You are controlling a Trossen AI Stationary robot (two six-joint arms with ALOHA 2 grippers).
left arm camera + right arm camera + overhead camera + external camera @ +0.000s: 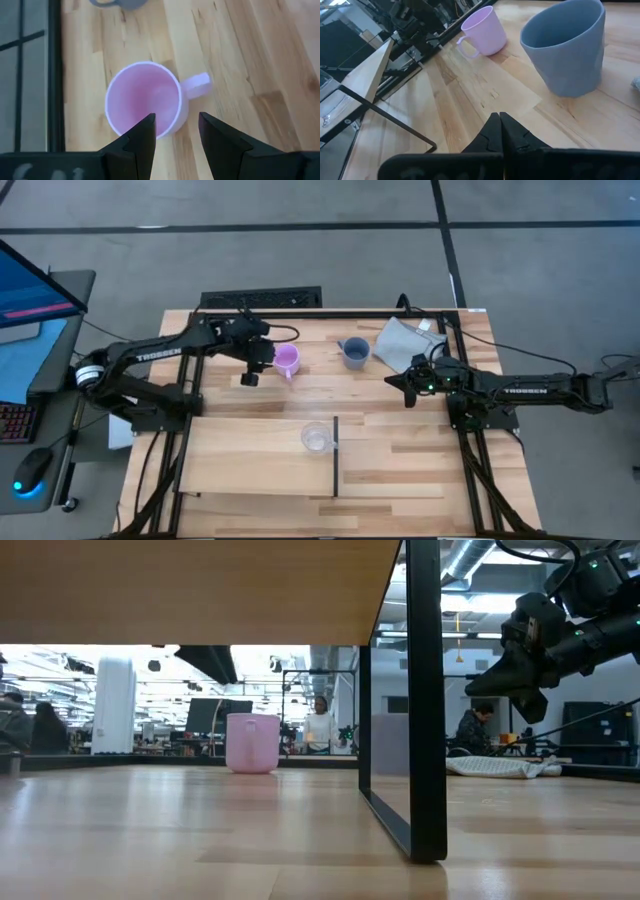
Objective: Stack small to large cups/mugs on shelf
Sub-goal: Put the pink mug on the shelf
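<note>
Overhead, table-level, 2 wrist cams.

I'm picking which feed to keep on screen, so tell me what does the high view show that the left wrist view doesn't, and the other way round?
Only the high view shows the clear cup on the shelf, the grey cloth, and the right claw, shut, beside the blue-grey mug.

Only the left wrist view shows the left claw open, its fingers still above and short of the pink mug, and the mug's empty inside.

Both show the pink mug upright on the tabletop, and the blue-grey mug.
</note>
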